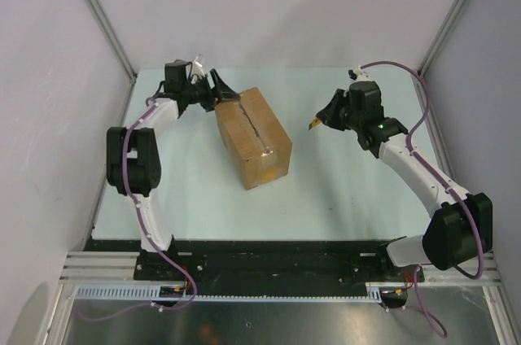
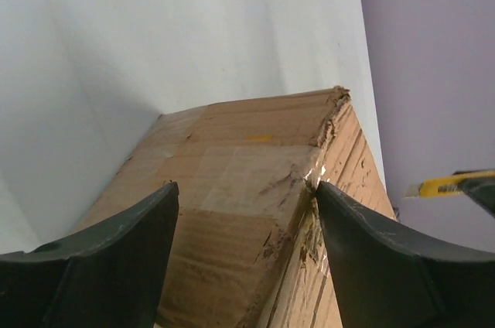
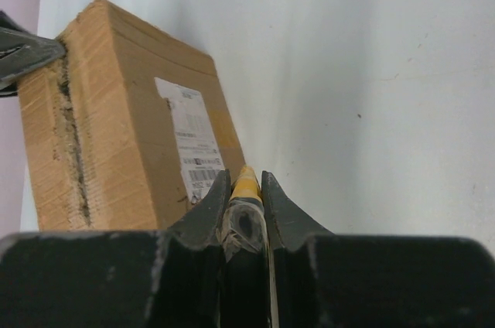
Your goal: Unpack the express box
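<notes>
The express box (image 1: 254, 137) lies near the middle of the counter (image 1: 342, 198), seam up. My left tool (image 1: 216, 94) stands wide, straddling the box's far end, with no grip evident. My right tool (image 1: 323, 120) is clamped on the yellow utility knife (image 1: 313, 124), apart from the box. Risk: unbraced, the box may slide under the blade, or a deep cut may damage the contents.

One express box (image 1: 252, 137); one utility knife (image 1: 313, 124), yellow; one white label (image 3: 192, 142) on box; two robot arms, left arm (image 1: 134, 158), right arm (image 1: 415, 170); one surface (image 1: 342, 198).
</notes>
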{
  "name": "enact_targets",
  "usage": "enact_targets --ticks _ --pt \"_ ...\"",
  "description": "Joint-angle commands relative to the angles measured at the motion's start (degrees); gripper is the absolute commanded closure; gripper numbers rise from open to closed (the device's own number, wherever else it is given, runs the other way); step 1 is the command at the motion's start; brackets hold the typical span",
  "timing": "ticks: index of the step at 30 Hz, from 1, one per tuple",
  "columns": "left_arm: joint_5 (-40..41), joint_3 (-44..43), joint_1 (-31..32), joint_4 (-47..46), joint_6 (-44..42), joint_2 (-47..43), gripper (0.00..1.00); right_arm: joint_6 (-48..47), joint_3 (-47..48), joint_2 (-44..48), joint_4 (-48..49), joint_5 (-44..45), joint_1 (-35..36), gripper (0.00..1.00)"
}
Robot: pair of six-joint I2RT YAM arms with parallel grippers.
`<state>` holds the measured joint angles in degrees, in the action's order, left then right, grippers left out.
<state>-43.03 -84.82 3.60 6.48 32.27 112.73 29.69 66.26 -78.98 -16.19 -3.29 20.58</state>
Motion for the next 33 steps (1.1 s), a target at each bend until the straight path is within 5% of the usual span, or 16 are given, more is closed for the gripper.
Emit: enact_targets --ticks 1,11,24,33 --pt "-10.32 -1.06 5.18 1.34 -7.48 0.92 0.24 -2.88 1.77 2.60 3.88 0.47 2.35 1.00" --pt "-15.51 -0.79 10.20 1.43 -12.67 0.56 0.25 -6.22 1.77 5.94 6.86 12.24 10.00 1.00" --pt "5.58 -6.50 10.03 1.25 -10.21 -8.48 0.10 -13.08 1.77 6.83 15.57 15.42 15.72 1.00" --pt "14.01 3.51 11.17 0.73 -11.79 -14.90 0.12 -19.67 1.77 1.38 27.25 17.00 20.11 1.00"
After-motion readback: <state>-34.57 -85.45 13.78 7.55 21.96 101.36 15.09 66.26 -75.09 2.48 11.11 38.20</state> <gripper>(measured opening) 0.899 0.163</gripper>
